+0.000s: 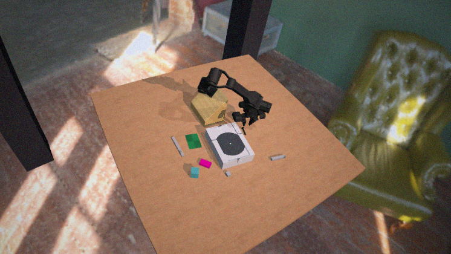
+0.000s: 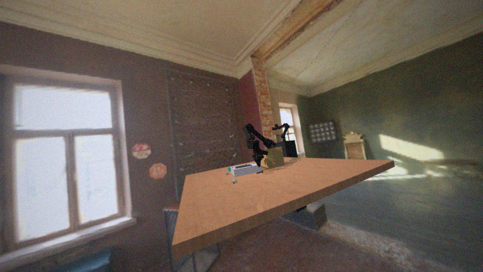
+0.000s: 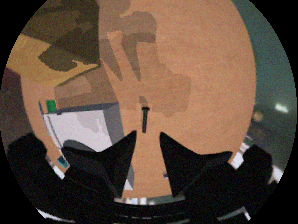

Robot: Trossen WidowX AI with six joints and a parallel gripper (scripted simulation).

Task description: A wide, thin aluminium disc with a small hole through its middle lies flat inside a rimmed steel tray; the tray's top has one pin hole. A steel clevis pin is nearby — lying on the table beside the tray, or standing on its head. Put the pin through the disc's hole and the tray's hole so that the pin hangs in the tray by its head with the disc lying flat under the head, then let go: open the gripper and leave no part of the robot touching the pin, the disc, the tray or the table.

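1. Your fingers (image 1: 247,124) (image 2: 258,165) are parted, with nothing between them.
2. You have the clevis pin (image 1: 243,130) (image 2: 259,172) (image 3: 145,120) lying on its side on the counter (image 1: 283,195) (image 2: 270,192) (image 3: 210,75), just past the fingertips in the wrist view. Its shank end points toward their gap, its head away from you.
3. The tray (image 1: 225,162) (image 2: 248,170) (image 3: 85,125) is near the fingers, on the left of their gap in your wrist view. The pin lies beside it, apart from its wall.
4. Your dark disc (image 1: 223,148) (image 2: 243,166) (image 3: 77,144) lies flat in the tray, its small central hole showing from above. You can't tell from here whether that lines up with the tray's hole.
5. A tan block (image 1: 205,107) (image 2: 277,158) (image 3: 55,30) stands near the fingers, at upper left in your wrist view.
6. Well apart from your fingers, beyond the tray, are a green square (image 1: 193,141) (image 3: 51,106), a magenta block (image 1: 205,162) and a teal cube (image 1: 194,172).
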